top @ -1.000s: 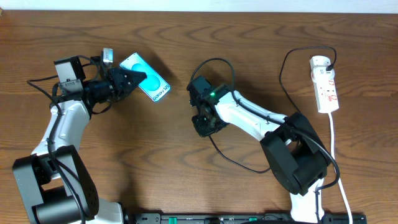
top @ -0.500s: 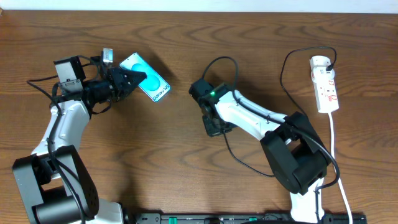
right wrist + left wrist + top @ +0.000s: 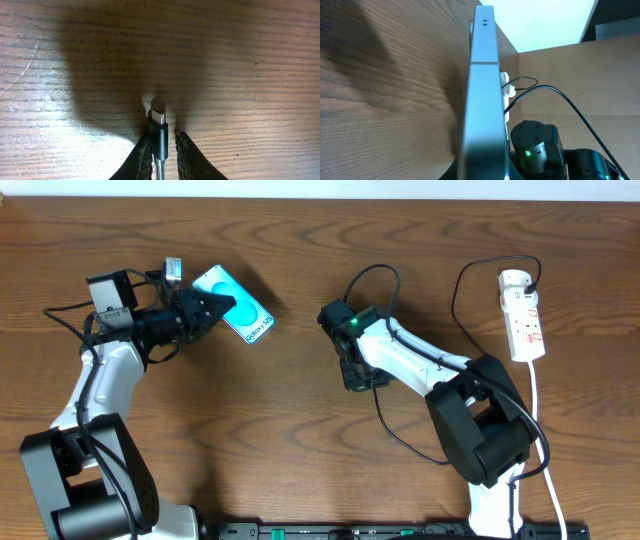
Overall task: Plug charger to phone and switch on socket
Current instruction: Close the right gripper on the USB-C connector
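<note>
The phone [image 3: 232,304], with a light blue-teal screen and a white label strip, is held tilted above the table at the upper left by my left gripper [image 3: 213,309], which is shut on it. In the left wrist view I see it edge-on [image 3: 482,100]. My right gripper [image 3: 361,377] is at the table's middle, pointing down. In the right wrist view its fingers [image 3: 162,145] are open around the charger's black connector [image 3: 158,129], metal tip just above the wood. The thin black cable [image 3: 376,270] loops away behind it. The white socket [image 3: 526,315] lies at the far right.
The black cable runs in loops [image 3: 456,300] from the adapter on the socket across the right half of the table. A thick white cord [image 3: 541,420] leaves the socket toward the front edge. The socket also shows far off in the left wrist view [image 3: 506,88].
My right gripper has moved to the right with the connector, and the cable loop behind it has shifted right too. The left arm and phone have not moved.
</note>
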`<state>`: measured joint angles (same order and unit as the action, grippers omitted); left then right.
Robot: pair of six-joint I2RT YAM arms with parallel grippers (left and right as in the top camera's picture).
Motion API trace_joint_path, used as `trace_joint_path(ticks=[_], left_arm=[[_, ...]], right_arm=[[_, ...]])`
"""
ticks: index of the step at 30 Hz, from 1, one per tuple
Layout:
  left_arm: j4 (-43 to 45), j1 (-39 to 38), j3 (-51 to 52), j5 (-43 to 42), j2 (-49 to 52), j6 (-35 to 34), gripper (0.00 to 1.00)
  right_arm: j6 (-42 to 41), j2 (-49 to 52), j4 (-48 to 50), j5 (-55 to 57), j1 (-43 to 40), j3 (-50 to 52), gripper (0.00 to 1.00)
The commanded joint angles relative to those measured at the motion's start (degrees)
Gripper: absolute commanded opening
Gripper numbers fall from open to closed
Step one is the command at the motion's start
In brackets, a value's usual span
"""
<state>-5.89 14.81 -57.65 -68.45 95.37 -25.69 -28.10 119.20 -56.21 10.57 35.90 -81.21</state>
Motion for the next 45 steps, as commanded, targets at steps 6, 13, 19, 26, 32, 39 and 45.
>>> trace_joint_path(ticks=[6, 13, 19, 26, 32, 39, 45], left_arm=[[0.4, 0.1, -0.2, -1.2, -0.2, -0.1, 0.07], [0.4, 0.1, -0.2, -1.2, -0.2, -0.1, 0.07], [0.4, 0.1, -0.2, -1.2, -0.2, -0.1, 0.07], [0.4, 0.1, -0.2, -1.2, -0.2, -0.1, 0.07], [0.4, 0.1, -0.2, -1.2, -0.2, -0.1, 0.07], [0.4, 0.1, -0.2, -1.2, -0.2, -0.1, 0.07], [0.4, 0.1, -0.2, -1.2, -0.2, -0.1, 0.07]], right_arm=[[-1.0, 2.6, 2.0, 0.4, -0.7, 1.4, 0.20], [-1.0, 2.7, 2.2, -1.7, -0.5, 1.4, 0.20], [-1.0, 2.7, 2.2, -3.2, -0.5, 1.7, 0.20], [-2.1, 2.7, 2.0, -8.6, -0.6, 2.2, 0.22], [-2.1, 2.7, 1.9, -12.0, -0.5, 2.3, 0.21], [-2.1, 2.7, 3.6, -12.2, -0.6, 4.1, 0.21], [-2.1, 2.7, 4.8, -10.6, -0.7, 5.2, 0.21]])
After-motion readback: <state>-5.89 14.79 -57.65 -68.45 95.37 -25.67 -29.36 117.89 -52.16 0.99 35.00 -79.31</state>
